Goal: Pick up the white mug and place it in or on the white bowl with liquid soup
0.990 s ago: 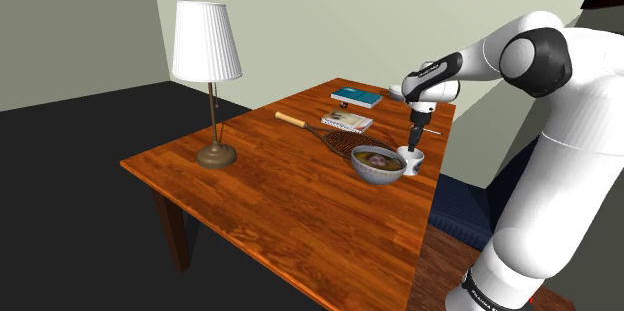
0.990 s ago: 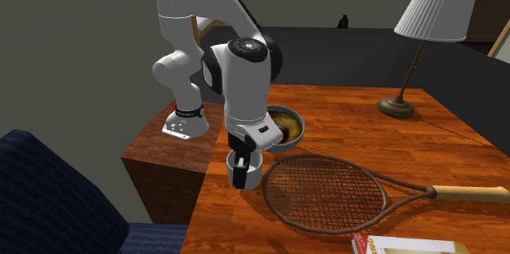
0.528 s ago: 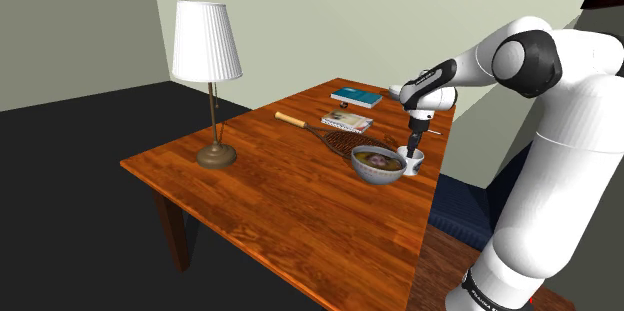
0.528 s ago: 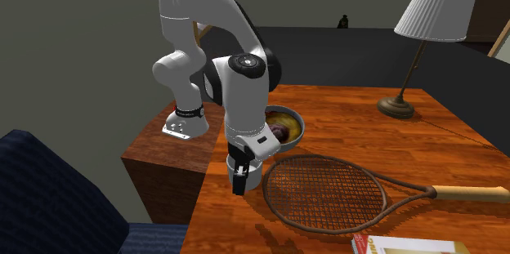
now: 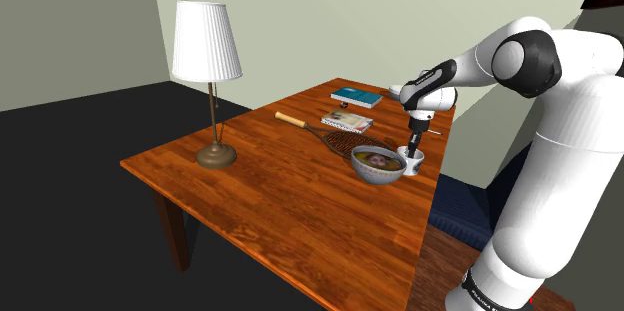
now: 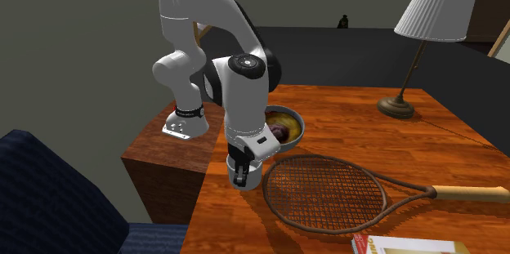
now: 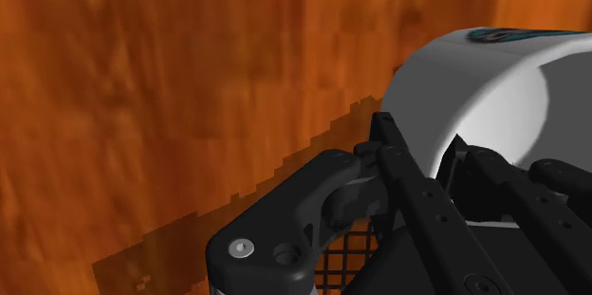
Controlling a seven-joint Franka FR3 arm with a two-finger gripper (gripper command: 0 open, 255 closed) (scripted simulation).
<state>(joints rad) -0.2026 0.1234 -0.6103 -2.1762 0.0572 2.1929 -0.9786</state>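
The white mug [image 5: 413, 165], at the shoulder view's three o'clock of the bowl [image 5: 380, 177], is pinched by the gripper [image 5: 411, 152]'s jaws, not lifted yet.

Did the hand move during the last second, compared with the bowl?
Yes. In the second exterior view the hand dropped lower beside the bowl, down onto the white mug; the bowl stayed put.
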